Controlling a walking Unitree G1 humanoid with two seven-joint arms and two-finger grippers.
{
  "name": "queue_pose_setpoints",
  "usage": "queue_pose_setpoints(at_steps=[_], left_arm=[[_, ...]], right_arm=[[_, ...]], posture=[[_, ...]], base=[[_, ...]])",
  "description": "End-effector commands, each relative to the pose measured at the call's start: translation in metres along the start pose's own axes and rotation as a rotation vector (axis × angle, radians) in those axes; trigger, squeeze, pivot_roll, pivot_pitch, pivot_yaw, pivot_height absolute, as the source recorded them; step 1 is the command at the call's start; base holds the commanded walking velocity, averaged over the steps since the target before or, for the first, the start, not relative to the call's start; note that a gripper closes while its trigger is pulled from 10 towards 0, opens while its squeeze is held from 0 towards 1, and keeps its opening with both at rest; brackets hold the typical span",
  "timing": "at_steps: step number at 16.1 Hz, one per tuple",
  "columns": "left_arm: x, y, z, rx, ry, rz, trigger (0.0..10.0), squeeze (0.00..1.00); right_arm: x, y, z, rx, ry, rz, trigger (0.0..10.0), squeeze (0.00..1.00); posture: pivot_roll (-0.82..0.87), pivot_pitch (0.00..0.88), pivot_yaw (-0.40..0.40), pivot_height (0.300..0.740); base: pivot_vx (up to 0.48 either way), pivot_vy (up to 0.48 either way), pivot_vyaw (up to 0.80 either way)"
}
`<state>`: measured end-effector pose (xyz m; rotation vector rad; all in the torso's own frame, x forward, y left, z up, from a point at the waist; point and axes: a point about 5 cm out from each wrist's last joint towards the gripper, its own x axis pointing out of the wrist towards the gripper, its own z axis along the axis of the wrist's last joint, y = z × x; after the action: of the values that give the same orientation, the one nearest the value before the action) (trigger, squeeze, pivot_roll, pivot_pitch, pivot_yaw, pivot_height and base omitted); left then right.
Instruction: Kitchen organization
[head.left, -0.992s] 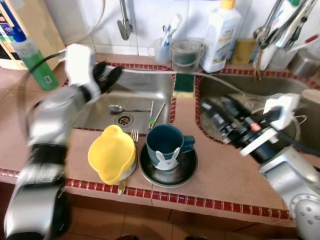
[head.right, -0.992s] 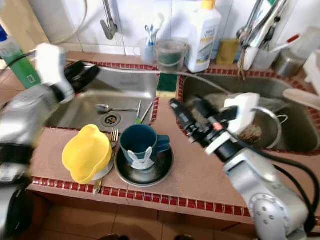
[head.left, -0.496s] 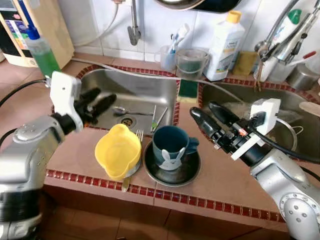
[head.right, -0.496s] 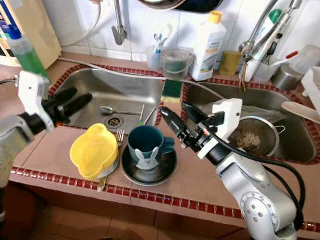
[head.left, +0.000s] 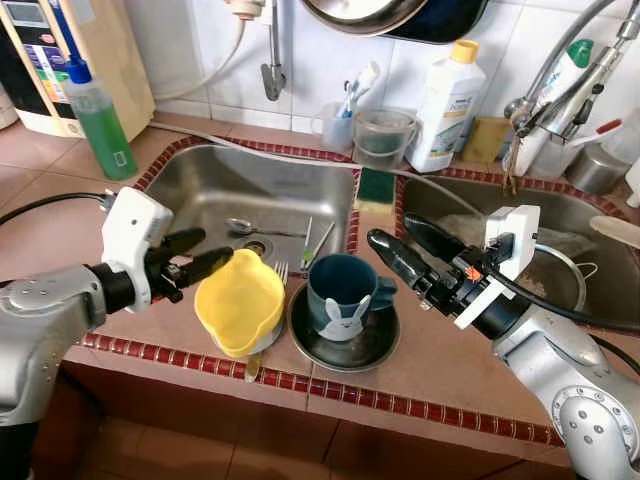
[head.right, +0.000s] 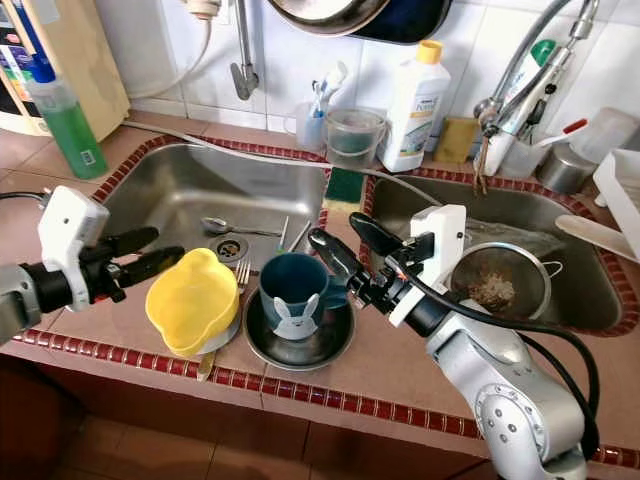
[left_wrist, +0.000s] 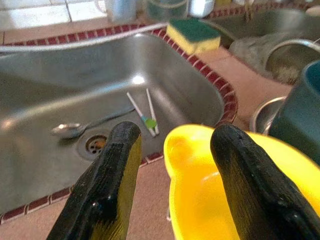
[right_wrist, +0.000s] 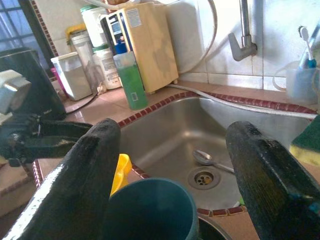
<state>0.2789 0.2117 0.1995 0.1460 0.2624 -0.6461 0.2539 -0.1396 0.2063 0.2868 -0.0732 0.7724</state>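
— So where are my end effectors?
— I see the left end effector (head.left: 196, 256) spread wide just beside the yellow cup (head.left: 238, 303) on the counter (head.left: 440, 350). My right end effector (head.left: 398, 243), also spread, sits near the blue mug (head.left: 340, 292), maybe not touching.

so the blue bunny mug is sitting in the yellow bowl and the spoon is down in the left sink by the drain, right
Not quite. The blue bunny mug sits in the dark metal bowl, not the yellow bowl, which stands beside it on the counter; the left eye view shows this. The spoon does lie in the left sink by the drain.
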Motion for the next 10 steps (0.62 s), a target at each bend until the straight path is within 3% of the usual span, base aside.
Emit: queue_pose_setpoints(at_steps=[1, 6, 10], left_arm=[[0.003, -0.003, -0.005, 0.008, 0.048, 0.004, 10.0, 0.0], [0.013, -0.004, -0.014, -0.017, 0.099, 0.037, 10.0, 0.0], [0.015, -0.002, -0.019, -0.016, 0.127, 0.057, 10.0, 0.0]], right_arm=[[-0.001, -0.001, 0.002, -0.014, 0.002, 0.007, 10.0, 0.0], [-0.003, -0.001, 0.003, -0.019, 0.009, 0.006, 10.0, 0.0], [-0.011, 0.0, -0.009, -0.011, 0.113, 0.019, 10.0, 0.0]], posture=[[-0.04, 0.036, -0.035, 0.732], [-0.05, 0.047, -0.036, 0.732], [-0.05, 0.053, -0.034, 0.732]], base=[[0.0, 0.0, 0.0], [0.0, 0.0, 0.0], [0.0, 0.0, 0.0]])
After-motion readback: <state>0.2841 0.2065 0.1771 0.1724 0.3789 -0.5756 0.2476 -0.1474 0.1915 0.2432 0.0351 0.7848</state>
